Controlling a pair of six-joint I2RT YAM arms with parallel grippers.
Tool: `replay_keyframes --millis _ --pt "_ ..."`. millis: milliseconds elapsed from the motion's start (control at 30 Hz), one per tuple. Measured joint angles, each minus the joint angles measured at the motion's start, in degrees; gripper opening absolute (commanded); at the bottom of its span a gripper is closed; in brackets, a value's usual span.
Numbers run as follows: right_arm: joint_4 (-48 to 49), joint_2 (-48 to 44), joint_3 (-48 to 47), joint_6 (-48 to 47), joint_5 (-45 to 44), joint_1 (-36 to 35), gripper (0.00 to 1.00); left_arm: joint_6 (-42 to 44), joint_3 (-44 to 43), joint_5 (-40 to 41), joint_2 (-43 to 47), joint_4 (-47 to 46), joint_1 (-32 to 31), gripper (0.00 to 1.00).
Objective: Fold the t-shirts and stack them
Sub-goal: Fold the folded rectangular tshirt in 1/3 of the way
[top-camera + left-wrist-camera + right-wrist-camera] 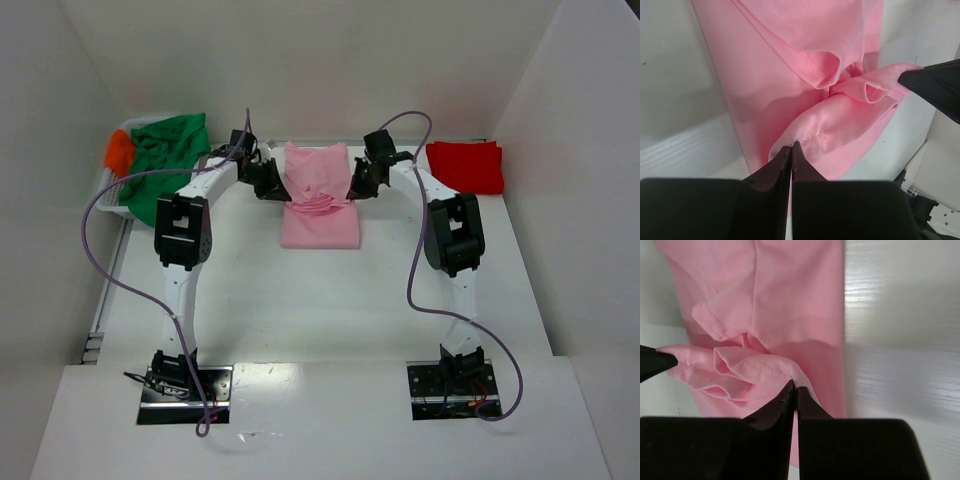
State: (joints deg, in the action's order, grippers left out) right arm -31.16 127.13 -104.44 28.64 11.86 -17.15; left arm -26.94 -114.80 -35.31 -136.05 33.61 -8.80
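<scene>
The pink shirt [320,205] lies in the middle of the table [320,310], toward the far side, between the two arms. It looks like a long, narrow shape, so its sides seem to be folded in already.

The left gripper [791,150] is pinched tight on one edge of the pink shirt. The right gripper [795,387] is pinched tight on the edge across from it. Between them the cloth is bunched up and lifted off the rest of the shirt. This looks like the middle of a fold, with one end being brought over the other. The fold is not flat yet.

The red shirt [466,166] sits at the far right corner. It looks like a neat square, so it is probably done and may be the start of the stack.

The green shirt [165,165] and the orange shirt [119,152] are in a messy heap at the far left, on a white basket [112,185]. They are not folded.

So about one shirt looks finished, one is half done, and two are waiting. Nothing is stacked yet.
</scene>
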Motion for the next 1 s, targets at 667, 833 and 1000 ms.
replay_keyframes --millis 667,833,1000 --pt "0.59 4.26 -5.46 0.26 3.48 0.48 0.58 0.85 -0.81 1.03 -1.66 0.63 1.86 0.64" --pt "0.20 4.61 -9.40 -0.22 3.39 0.48 0.84 1.42 -1.44 -0.44 -1.66 -0.07 2.03 0.79" --pt "0.48 4.52 -15.72 -1.60 2.45 0.48 0.64 2.01 -4.59 -1.64 -0.42 -0.15 2.32 0.78"
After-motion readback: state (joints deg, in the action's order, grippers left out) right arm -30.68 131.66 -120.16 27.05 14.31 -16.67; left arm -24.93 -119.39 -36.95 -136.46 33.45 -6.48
